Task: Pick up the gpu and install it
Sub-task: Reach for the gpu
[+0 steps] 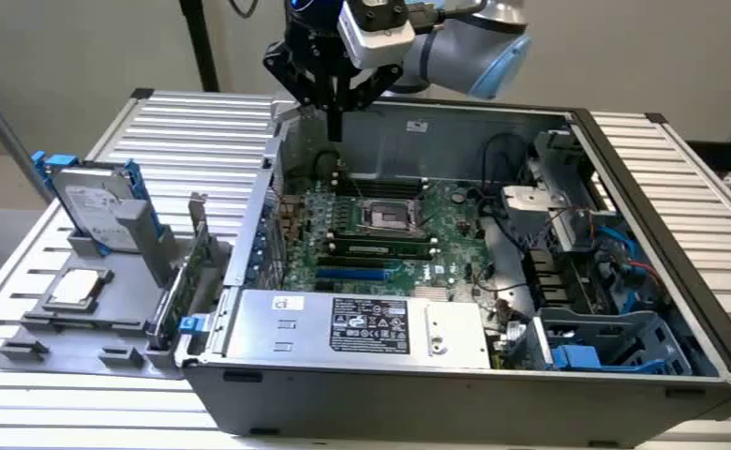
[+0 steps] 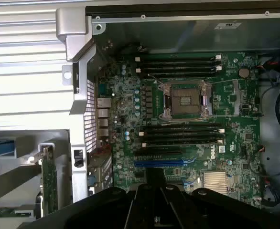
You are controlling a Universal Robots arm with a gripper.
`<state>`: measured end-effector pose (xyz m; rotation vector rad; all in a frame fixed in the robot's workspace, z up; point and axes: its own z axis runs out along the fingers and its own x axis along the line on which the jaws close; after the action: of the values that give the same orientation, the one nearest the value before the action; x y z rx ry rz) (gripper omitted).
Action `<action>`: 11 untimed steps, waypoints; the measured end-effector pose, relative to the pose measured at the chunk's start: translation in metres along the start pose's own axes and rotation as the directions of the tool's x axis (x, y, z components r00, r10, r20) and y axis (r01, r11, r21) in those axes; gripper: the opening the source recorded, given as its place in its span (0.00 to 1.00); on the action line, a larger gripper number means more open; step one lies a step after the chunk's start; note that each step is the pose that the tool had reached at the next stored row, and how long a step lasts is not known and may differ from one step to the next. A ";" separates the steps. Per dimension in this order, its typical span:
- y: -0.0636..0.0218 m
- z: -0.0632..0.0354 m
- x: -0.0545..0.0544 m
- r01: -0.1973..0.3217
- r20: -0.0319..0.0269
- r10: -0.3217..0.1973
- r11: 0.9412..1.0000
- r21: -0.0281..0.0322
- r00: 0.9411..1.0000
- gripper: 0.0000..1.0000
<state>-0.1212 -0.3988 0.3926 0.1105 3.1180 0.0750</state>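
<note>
The gpu (image 1: pixel 181 286) stands on edge in a grey holder (image 1: pixel 84 323) on the exterior view's left, just outside the open computer case (image 1: pixel 466 375). Its silver end bracket (image 1: pixel 198 217) points up. In the wrist view the gpu (image 2: pixel 48 177) is a thin green card beside the case wall. My gripper (image 1: pixel 336 127) hangs over the case's back corner, well apart from the gpu, shut with nothing in it. Its black fingers (image 2: pixel 152 198) meet above the motherboard (image 2: pixel 226 143). A blue expansion slot (image 1: pixel 359 274) (image 2: pixel 164 162) lies bare on the board.
A silver hard drive in a blue frame (image 1: pixel 96 206) stands upright in the holder behind the gpu. A small square part (image 1: pixel 78 286) lies flat in the holder. The power supply (image 1: pixel 365 328), memory sticks (image 2: pixel 180 64), cables (image 1: pixel 616 253) and a blue drive cage (image 1: pixel 616 342) crowd the case.
</note>
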 end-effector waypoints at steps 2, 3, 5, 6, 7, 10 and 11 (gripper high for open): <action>0.0000 0.0000 0.000 0.000 0.000 0.000 1.000 0.000 1.000 0.11; 0.0000 0.0000 0.000 0.000 0.000 0.000 1.000 0.000 1.000 0.11; 0.0000 0.0000 0.000 0.000 0.000 0.000 1.000 0.000 1.000 0.11; 0.0000 0.0000 0.000 0.000 0.000 0.000 1.000 0.000 1.000 0.11; 0.0000 0.0000 0.000 0.000 0.000 0.000 1.000 0.000 1.000 0.11; 0.0000 0.0000 0.000 0.000 0.000 0.000 1.000 0.000 1.000 0.11; 0.0000 0.0000 0.000 0.000 0.000 0.000 1.000 0.000 1.000 0.11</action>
<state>-0.1212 -0.3988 0.3926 0.1104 3.1180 0.0750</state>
